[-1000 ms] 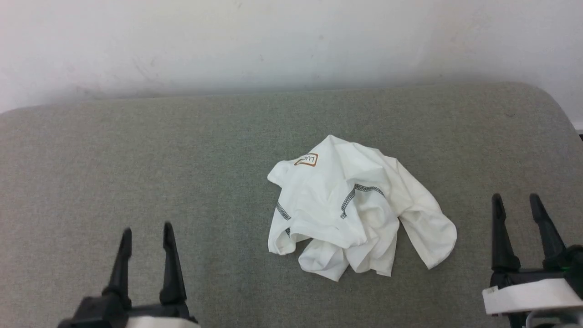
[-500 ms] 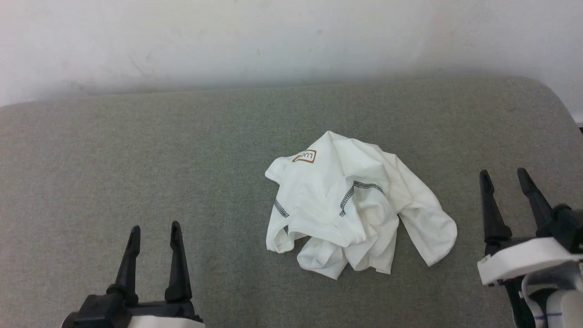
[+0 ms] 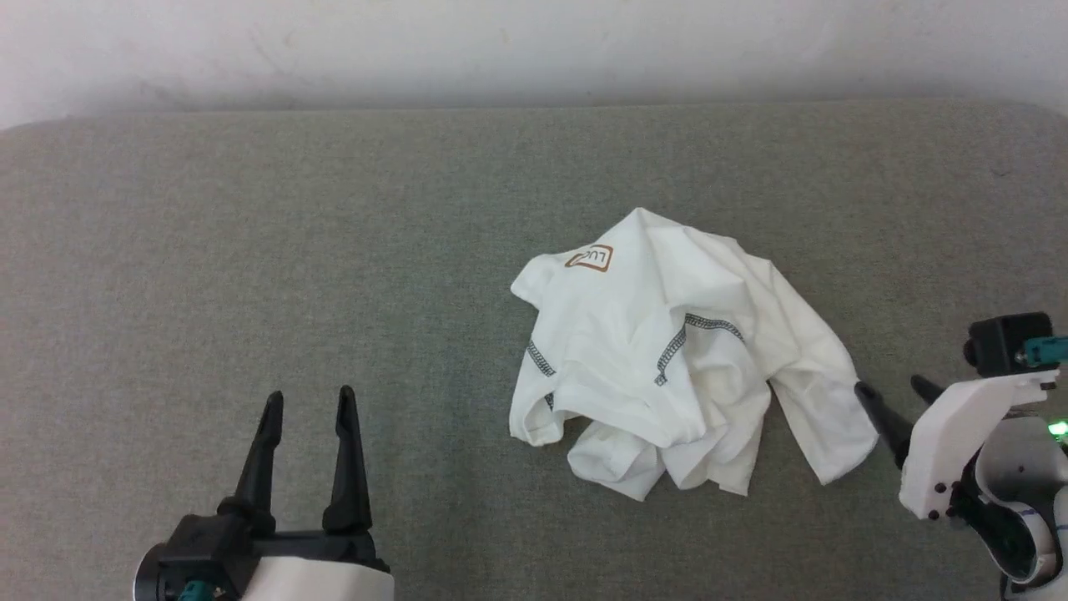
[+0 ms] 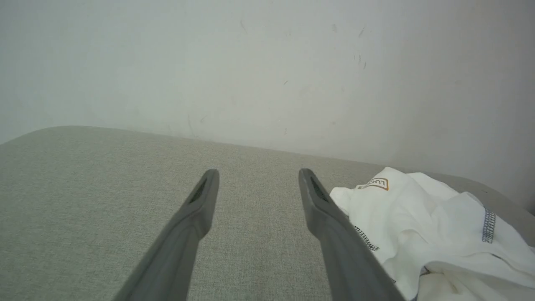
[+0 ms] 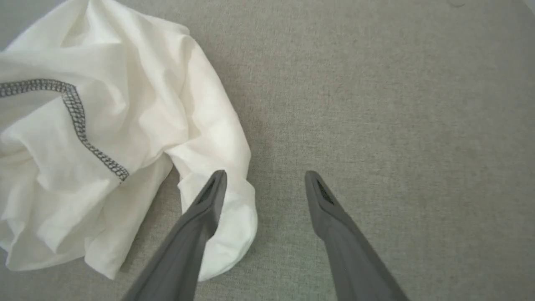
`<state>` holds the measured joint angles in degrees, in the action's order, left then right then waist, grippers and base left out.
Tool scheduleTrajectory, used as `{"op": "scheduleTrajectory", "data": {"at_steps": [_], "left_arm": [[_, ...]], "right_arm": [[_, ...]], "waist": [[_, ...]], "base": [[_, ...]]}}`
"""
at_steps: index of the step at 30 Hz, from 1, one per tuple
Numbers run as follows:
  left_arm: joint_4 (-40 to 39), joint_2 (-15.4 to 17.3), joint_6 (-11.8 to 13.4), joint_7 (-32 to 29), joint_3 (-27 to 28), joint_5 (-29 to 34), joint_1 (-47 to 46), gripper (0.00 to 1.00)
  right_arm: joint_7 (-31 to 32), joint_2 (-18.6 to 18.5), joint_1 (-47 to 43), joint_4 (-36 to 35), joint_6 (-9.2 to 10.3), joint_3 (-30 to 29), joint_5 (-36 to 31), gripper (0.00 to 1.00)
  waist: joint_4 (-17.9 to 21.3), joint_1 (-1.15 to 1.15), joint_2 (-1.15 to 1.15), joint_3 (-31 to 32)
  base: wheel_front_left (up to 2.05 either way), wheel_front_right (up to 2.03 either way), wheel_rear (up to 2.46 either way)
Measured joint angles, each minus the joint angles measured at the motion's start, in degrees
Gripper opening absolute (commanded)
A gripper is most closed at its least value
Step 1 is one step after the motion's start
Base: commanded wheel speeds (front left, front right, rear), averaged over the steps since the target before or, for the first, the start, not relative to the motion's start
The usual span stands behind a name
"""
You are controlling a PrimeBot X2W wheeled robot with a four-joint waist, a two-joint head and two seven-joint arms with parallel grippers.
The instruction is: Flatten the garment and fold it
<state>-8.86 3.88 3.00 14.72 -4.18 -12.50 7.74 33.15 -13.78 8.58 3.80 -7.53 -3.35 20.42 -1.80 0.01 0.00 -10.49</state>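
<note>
**Operator:** How do my grippers stand?

**Coach:** Your right gripper (image 5: 265, 175) is spread and empty, tipped down over the grey cushion (image 3: 250, 250). One finger lies across the loose lobe (image 5: 234, 225) at the cloth's near right. I cannot tell whether it touches. Your left gripper (image 3: 310, 396) is also spread and empty, well apart from the cloth on the left.

**Operator:** And the garment?

**Coach:** The garment (image 3: 667, 359) lies crumpled right of centre on the cushion, with its patch (image 3: 590, 258) at the far side. Nothing is flattened yet. I judge your step to be a first grasp for spreading. Take that lobe by its edge, one layer only and low to the cushion, then draw it right. Pinch too deep and you will likely drag the whole bundle.
</note>
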Motion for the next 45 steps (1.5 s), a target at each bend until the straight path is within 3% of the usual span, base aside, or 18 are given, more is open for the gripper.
{"op": "scheduleTrajectory", "data": {"at_steps": [5,10,13,14,18,24,33,36,42,43,44,45], "left_arm": [[1.11,-0.33,-0.53,0.01,0.15,0.0,-0.85,1.0],[1.78,-0.56,-0.96,0.0,0.52,0.0,-1.15,1.0],[2.21,-0.64,-0.96,0.0,0.69,0.0,-1.25,1.0],[2.38,-0.66,-0.96,0.0,0.77,-0.02,-1.25,1.0],[2.77,-0.7,-0.96,0.01,1.44,-0.12,-1.24,1.0],[3.04,-0.75,-0.94,0.0,1.77,-0.7,-1.24,1.0],[2.85,-0.89,-0.92,0.0,1.62,-0.65,-1.05,1.0],[2.88,-0.9,-0.92,0.01,1.59,-0.6,-1.03,1.0],[3.39,-0.9,-0.94,0.0,1.54,-0.42,-1.04,1.0],[3.57,-0.9,-1.01,0.0,1.59,-0.16,-1.04,1.0],[3.75,-0.91,-1.22,0.0,1.6,0.04,-1.04,1.0],[3.88,-0.91,-1.46,0.0,1.68,0.12,-1.06,1.0]], "right_arm": [[5.17,-3.07,0.0,1.75,0.0,3.75,1.66,1.0],[5.68,-3.49,0.09,4.55,0.0,5.98,2.13,1.0],[3.64,-4.27,0.68,5.58,0.0,6.69,0.74,0.05],[2.61,-4.19,0.8,5.76,0.0,6.48,0.57,0.0],[-0.41,-5.12,2.22,5.37,0.0,6.54,-0.83,0.0],[-2.42,-10.44,9.04,0.9,-0.01,4.8,-3.74,0.0],[-5.94,-19.11,9.53,2.37,-0.01,-7.43,-13.78,0.0],[-6.58,-17.72,4.59,5.1,0.0,-11.05,-14.54,0.0],[-10.7,-10.54,-0.76,10.93,-0.01,-12.57,-15.43,0.03],[-11.63,-9.87,-0.76,11.72,-0.01,-12.49,-15.53,0.33],[-12.51,-9.4,-0.74,12.34,-0.01,-12.38,-15.68,0.86],[-13.32,-9.04,-0.65,12.81,-0.01,-12.41,-15.74,1.0]], "waist": [[-1.94,0.0,0.0,-1.09],[-3.55,0.0,0.0,-1.71],[-3.99,0.0,0.0,-1.69],[-4.0,0.0,0.0,-1.57],[-3.29,0.0,0.0,-0.77],[-1.6,0.0,0.0,1.17],[-0.76,-0.01,0.0,2.34],[-1.38,-0.01,0.0,1.71],[-2.4,-0.01,0.0,0.68],[-2.39,-0.01,0.0,0.7],[-2.36,-0.01,0.0,0.78],[-2.31,-0.01,0.0,0.88]], "base": [[0.0,0.0,0.0],[0.0,0.0,0.0],[0.0,0.0,0.0],[0.0,0.0,0.0],[0.0,0.0,0.0],[0.0,0.0,0.0],[0.0,0.0,0.0],[0.0,0.0,0.0],[0.0,0.0,0.0],[0.0,0.0,0.0],[0.0,0.0,0.0],[0.0,0.0,0.0]]}}
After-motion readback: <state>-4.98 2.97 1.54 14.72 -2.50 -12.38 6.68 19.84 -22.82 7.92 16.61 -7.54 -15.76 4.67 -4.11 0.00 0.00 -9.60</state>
